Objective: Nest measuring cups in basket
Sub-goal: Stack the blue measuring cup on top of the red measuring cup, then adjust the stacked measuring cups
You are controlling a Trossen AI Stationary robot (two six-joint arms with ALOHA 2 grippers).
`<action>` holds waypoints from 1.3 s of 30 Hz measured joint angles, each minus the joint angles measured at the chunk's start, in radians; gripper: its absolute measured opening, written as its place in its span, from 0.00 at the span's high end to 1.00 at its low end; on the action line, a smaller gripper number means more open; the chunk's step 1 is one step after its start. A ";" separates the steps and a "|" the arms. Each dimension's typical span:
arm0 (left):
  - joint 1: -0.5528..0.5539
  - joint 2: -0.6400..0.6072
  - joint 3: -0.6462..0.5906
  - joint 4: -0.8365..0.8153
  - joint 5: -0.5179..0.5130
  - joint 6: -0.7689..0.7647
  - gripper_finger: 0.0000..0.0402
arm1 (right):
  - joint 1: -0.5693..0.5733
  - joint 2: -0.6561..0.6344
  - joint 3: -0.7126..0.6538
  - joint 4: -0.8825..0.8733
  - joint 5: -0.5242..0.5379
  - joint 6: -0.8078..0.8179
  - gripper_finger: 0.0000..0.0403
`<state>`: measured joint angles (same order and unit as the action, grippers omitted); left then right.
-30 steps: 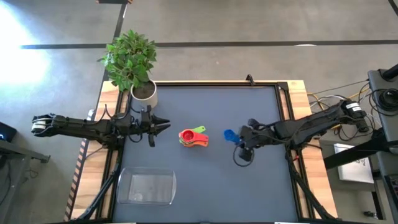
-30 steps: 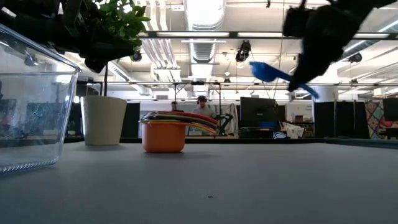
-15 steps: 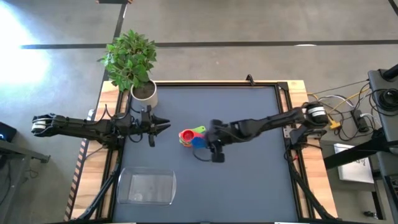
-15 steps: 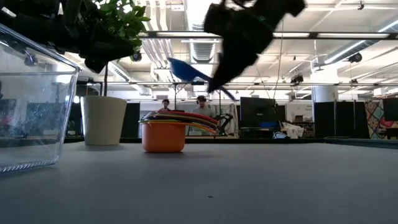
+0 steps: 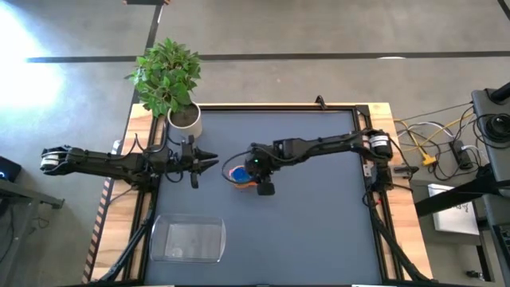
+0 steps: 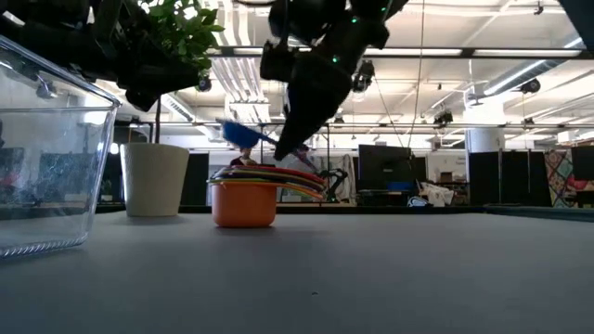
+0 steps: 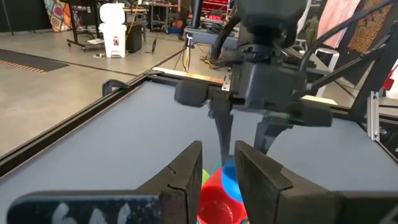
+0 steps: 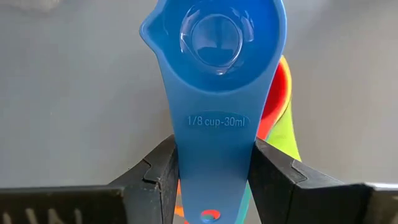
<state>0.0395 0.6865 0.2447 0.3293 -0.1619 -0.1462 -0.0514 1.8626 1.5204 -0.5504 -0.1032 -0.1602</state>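
- My left gripper (image 5: 213,160) waits by the plant pot (image 5: 185,119), fingers narrowly parted, empty.
- Basket (image 5: 188,240) sits near the front-left.
- My right gripper (image 5: 249,170) pinches the blue cup (image 8: 214,74) just above the nested stack (image 6: 246,197) mid-table.

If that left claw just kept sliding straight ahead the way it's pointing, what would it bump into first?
Most likely the stack of measuring cups, with the right gripper just above it holding the blue cup by its handle. The left gripper points across the table at them; depth is hard to judge.
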 joint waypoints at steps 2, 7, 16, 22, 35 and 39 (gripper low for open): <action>0.000 0.000 0.000 -0.008 0.012 -0.001 0.81 | -0.007 0.024 0.022 -0.038 -0.002 -0.017 0.65; 0.000 0.000 0.000 -0.009 0.016 -0.001 0.81 | -0.019 0.058 0.068 -0.094 -0.002 -0.018 0.64; 0.000 0.002 0.000 -0.009 0.016 -0.001 0.81 | -0.019 0.058 0.092 -0.110 -0.010 0.003 0.53; 0.000 0.002 0.000 -0.009 0.016 -0.001 0.81 | -0.020 0.056 0.093 -0.111 0.001 0.029 0.41; 0.000 0.002 0.000 -0.009 0.016 -0.004 0.81 | -0.019 0.098 0.090 -0.125 -0.002 0.121 0.13; 0.000 0.002 0.000 -0.009 0.016 -0.004 0.81 | -0.019 0.117 0.090 -0.114 -0.001 0.126 0.06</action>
<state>0.0391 0.6884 0.2447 0.3206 -0.1455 -0.1505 -0.0700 1.9796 1.6104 -0.6641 -0.1040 -0.0338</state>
